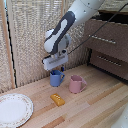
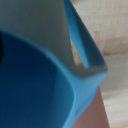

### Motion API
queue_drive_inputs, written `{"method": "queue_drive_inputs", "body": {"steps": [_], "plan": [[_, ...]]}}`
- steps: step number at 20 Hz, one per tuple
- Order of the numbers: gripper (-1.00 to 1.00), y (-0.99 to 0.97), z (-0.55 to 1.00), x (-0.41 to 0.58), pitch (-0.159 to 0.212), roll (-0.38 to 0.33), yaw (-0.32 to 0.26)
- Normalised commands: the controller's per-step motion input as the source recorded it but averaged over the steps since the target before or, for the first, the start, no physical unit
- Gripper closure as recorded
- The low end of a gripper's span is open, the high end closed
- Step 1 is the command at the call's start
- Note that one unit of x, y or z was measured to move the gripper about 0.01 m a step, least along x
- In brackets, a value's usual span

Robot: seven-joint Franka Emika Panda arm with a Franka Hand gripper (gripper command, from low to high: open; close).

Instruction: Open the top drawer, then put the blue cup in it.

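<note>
The blue cup (image 1: pixel 56 79) stands on the wooden table left of the pink mug, its loop handle turned toward that mug. My gripper (image 1: pixel 59 70) comes straight down onto the cup's rim, and its dark fingers are wide open. In the wrist view the blue cup (image 2: pixel 45 85) fills almost the whole frame, blurred, and the table shows through its handle loop. The top drawer (image 1: pixel 107 36) of the dark dresser is on the exterior view's right, its silver bar handle (image 1: pixel 102 39) facing the table. I cannot tell whether it is pulled out.
A pink mug (image 1: pixel 76 84) stands close beside the cup. A yellow block (image 1: pixel 57 99) lies in front of it, and a patterned plate (image 1: pixel 14 109) sits at the near left. The lower drawer (image 1: pixel 109 61) is under the top one. Reed blinds form the back wall.
</note>
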Motion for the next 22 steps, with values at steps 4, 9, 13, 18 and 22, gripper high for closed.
{"method": "queue_drive_inputs", "body": {"steps": [4, 9, 13, 18, 22], "plan": [[1.00, -0.07, -0.22, -0.059, 0.000, 0.033, 0.175], [1.00, -0.05, -0.12, -0.072, 0.050, 0.021, 0.035], [1.00, -0.03, -0.01, -0.194, 0.025, 0.000, 0.003], [1.00, 0.00, 0.00, -0.261, 0.001, 0.009, 0.017], [1.00, 0.08, -0.02, -0.256, -0.006, 0.000, 0.010]]}}
